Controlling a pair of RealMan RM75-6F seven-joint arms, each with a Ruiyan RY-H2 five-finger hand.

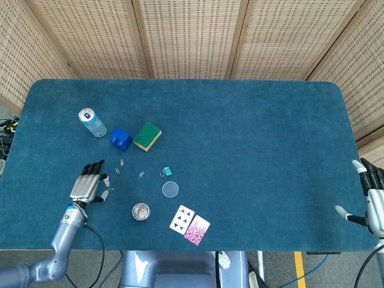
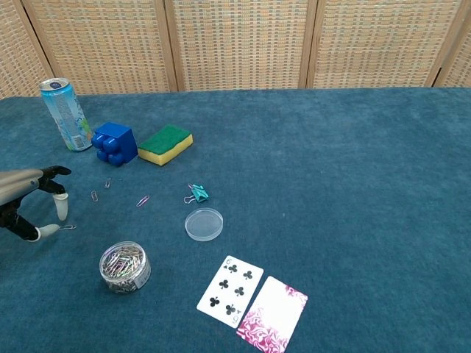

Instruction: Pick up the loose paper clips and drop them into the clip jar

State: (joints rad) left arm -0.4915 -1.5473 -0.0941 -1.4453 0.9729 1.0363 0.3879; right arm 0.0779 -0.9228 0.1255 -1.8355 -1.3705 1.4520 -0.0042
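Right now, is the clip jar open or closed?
Open. The clip jar has no lid on, its paper clips showing from above; the clear lid lies flat on the table beside it.

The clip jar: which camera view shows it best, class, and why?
The chest view: the clip jar appears large, with its clear wall and the heap of clips inside visible. The head view shows only a small round shape from above.
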